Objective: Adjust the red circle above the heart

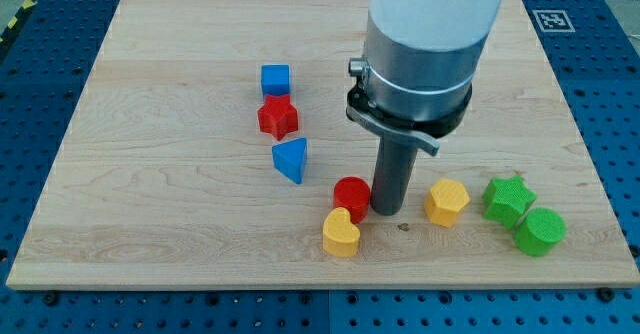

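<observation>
Rod end, my tip (387, 211), sits on the wooden board (150, 194) just at the view's right of the red circle (351, 195), touching or nearly so; cannot tell which. No claw here, only the bare rod, holding nothing. Red circle lies just above and slightly right of the yellow heart (341, 234), edges meeting. Yellow hexagon (446, 202) near, right of tip. Green star (508, 198) and green circle (540, 232) farther right. Blue cube (275, 79), red star (278, 117), blue triangle (291, 159) lined up separately in a column to the view's upper left.
</observation>
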